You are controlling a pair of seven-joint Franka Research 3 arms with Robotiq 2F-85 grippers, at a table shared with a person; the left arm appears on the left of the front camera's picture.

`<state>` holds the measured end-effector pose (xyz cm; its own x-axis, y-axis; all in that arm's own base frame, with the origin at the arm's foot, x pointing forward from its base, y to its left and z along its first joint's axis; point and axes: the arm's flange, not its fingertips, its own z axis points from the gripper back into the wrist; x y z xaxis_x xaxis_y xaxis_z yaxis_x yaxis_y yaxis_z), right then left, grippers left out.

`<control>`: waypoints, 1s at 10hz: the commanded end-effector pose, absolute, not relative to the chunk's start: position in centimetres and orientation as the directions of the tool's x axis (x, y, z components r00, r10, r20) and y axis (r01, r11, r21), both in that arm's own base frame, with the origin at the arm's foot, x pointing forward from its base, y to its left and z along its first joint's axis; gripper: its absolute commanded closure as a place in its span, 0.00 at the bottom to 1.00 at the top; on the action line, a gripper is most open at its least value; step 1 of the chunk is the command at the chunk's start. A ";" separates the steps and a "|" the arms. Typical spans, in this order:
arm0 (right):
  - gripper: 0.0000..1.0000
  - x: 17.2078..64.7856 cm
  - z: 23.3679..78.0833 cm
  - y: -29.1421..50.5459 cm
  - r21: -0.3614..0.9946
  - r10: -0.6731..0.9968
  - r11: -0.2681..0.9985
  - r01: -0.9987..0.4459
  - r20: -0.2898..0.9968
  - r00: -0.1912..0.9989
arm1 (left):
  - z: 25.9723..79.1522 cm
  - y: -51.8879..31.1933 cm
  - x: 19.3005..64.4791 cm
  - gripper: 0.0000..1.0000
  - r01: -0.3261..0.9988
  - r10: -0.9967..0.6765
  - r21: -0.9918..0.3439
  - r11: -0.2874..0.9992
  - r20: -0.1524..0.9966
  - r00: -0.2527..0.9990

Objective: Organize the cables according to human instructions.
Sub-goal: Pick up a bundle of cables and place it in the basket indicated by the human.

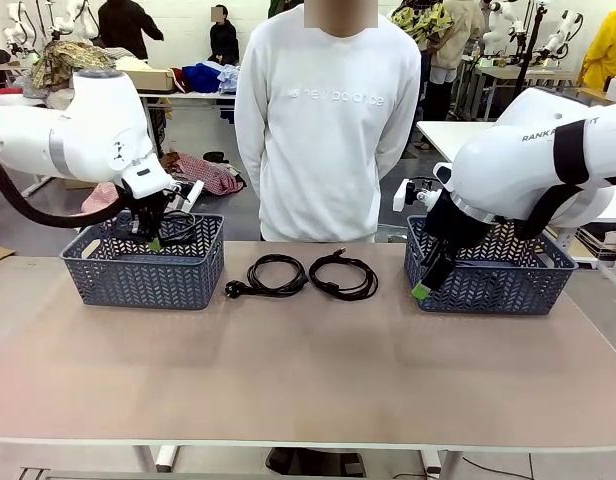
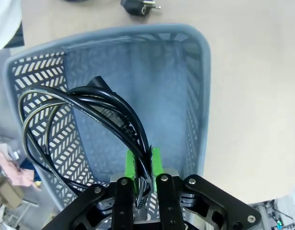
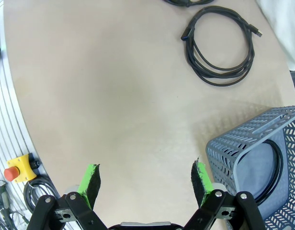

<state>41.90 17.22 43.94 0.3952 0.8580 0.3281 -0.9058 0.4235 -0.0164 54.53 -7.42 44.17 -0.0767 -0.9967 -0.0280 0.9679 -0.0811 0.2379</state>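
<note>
Counter (image 1: 308, 370) of pale beige ran the full width of the front view, its near half bare and open from side to side. A person (image 1: 328, 120) in a white sweatshirt stood at the far edge, arms behind the back. Two blue-grey lattice baskets sat toward that far edge, well apart: the left basket (image 1: 138, 275) and the right basket (image 1: 508, 285).

The left end effector (image 1: 153, 238) hung over the open top of the left basket, jaws clamped on the held cable (image 2: 75, 110), a black cord wound in a loop. Its green pads (image 2: 156, 158) pinched the bundled strands. In the wrist view the loop arched out above the basket floor, close to one lattice wall.

The right end effector (image 3: 146, 179) stood with jaws spread wide and nothing between them. It was raised well above the counter, just beside the right basket's near left corner; whether it touched the basket could not be told. Bare counter lay ahead of it.

In the gap between the baskets two coils lay flat, side by side. The plug cable (image 1: 276, 272) had its chunky plug (image 1: 233, 290) toward the left basket, and the slim cable (image 1: 344, 275) lay nearer the right one. A dark curved cord (image 3: 280, 163) showed inside the right basket.
</note>
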 end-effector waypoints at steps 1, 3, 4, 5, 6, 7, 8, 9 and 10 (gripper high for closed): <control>0.00 42.1 44.2 17.3 -0.026 0.859 0.429 -0.903 0.322 0.398 | 43.9 -7.0 55.0 0.85 0.959 -0.996 0.268 -0.090 -0.024 -0.087; 0.00 42.1 44.2 17.3 -0.026 0.859 0.429 -0.903 0.322 0.398 | 43.1 -6.5 55.5 0.85 0.963 -0.996 0.254 -0.089 -0.004 -0.091; 0.00 42.1 44.2 17.3 -0.026 0.859 0.429 -0.903 0.322 0.398 | 43.0 -6.5 55.6 0.85 0.963 -0.995 0.251 -0.092 -0.001 -0.095; 0.00 42.1 44.2 17.3 -0.026 0.859 0.429 -0.903 0.322 0.398 | 42.9 -6.5 55.7 0.66 0.965 -0.995 0.241 -0.100 0.000 -0.103; 0.00 42.1 44.2 17.3 -0.026 0.859 0.429 -0.903 0.322 0.398 | 43.1 -6.4 56.0 0.65 0.969 -0.995 0.228 -0.096 0.002 -0.099; 0.00 42.1 44.2 17.3 -0.026 0.859 0.429 -0.903 0.322 0.398 | 43.3 -6.4 56.2 0.46 0.972 -0.995 0.214 -0.095 -0.002 -0.097; 0.00 42.1 44.2 17.3 -0.026 0.859 0.429 -0.903 0.322 0.398 | 43.5 -6.3 56.4 0.61 0.975 -0.994 0.198 -0.102 0.008 -0.106; 0.00 42.1 44.2 17.3 -0.026 0.859 0.429 -0.903 0.322 0.398 | 43.8 -6.4 56.7 0.27 0.977 -0.994 0.185 -0.103 0.008 -0.107; 0.00 42.1 44.2 17.3 -0.026 0.859 0.429 -0.903 0.322 0.398 | 44.1 -6.4 57.1 0.41 0.979 -0.993 0.169 -0.114 0.012 -0.118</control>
